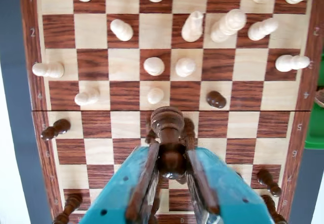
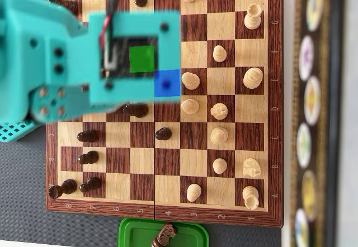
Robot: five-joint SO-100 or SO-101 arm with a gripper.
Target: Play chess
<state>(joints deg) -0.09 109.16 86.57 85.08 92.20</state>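
Observation:
In the wrist view my teal gripper (image 1: 172,155) is shut on a dark brown chess piece (image 1: 167,121). The piece stands upright between the jaws, over the middle rows of the wooden chessboard (image 1: 124,96). Its base is clear of the board. White pawns (image 1: 154,66) stand just beyond it, and a lone dark pawn (image 1: 216,99) lies to the right. In the overhead view the teal arm (image 2: 67,62) covers the upper left of the board (image 2: 168,163) and hides the jaws and the held piece. White pieces (image 2: 191,80) fill the right half and dark pieces (image 2: 88,136) the left.
A green tray (image 2: 134,233) below the board in the overhead view holds a captured dark knight (image 2: 165,234). A strip with round printed discs (image 2: 310,101) runs along the right. A teal mesh part (image 2: 14,131) lies at the left edge.

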